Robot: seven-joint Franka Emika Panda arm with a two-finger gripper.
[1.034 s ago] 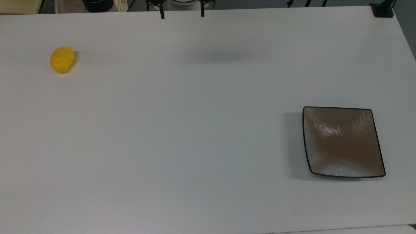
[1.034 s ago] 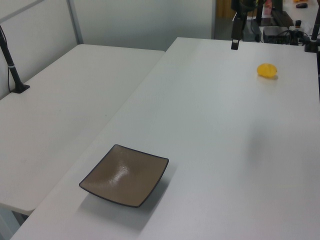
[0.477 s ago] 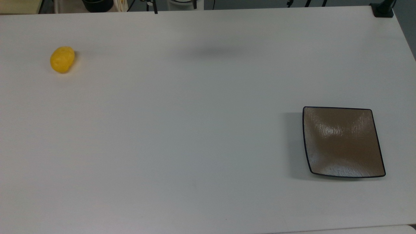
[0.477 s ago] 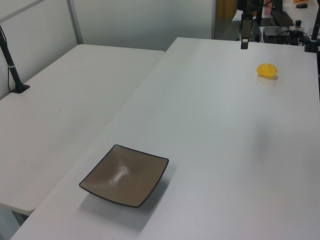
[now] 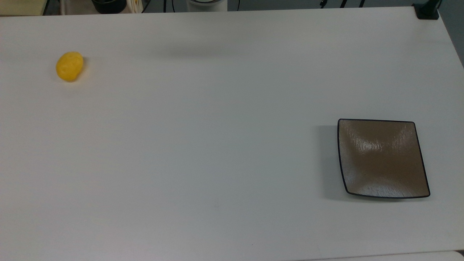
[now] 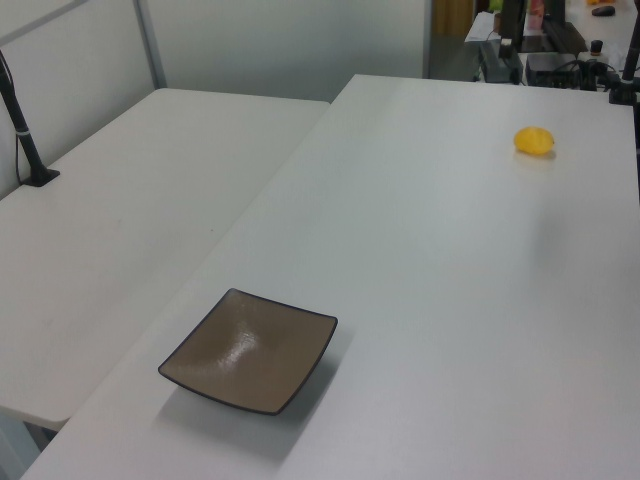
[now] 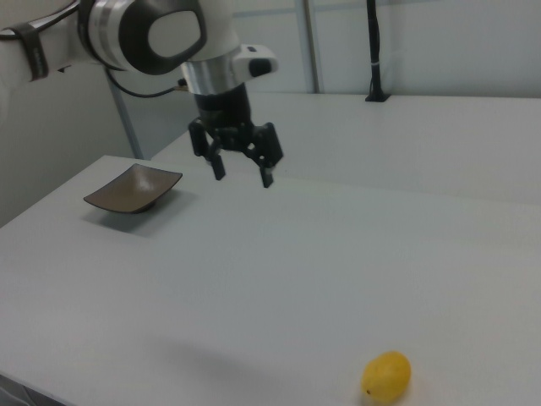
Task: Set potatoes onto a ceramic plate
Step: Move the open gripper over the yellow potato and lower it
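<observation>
The potato [image 5: 69, 66] is a small yellow oval lying on the white table at the top view's far left; it also lies at the far right in the left view [image 6: 534, 141] and at the bottom in the right view [image 7: 387, 377]. The ceramic plate [image 5: 382, 158] is square and brown with a dark rim, bare, at the top view's right, low in the left view [image 6: 250, 350] and at the right view's left [image 7: 133, 189]. My gripper [image 7: 243, 174] hangs open and empty high above the table, between plate and potato in the right view.
The white table [image 5: 217, 145] spreads wide between potato and plate. A second white table [image 6: 120, 220] adjoins it on the left view's left. A black post base [image 5: 427, 11] stands at the top view's upper right corner. Clutter [image 6: 560, 50] lies beyond the far edge.
The gripper's fingertips have left the top edge of the top view and risen nearer the top of the left view. Its faint shadow on the table has drifted left. Potato and plate have not moved.
</observation>
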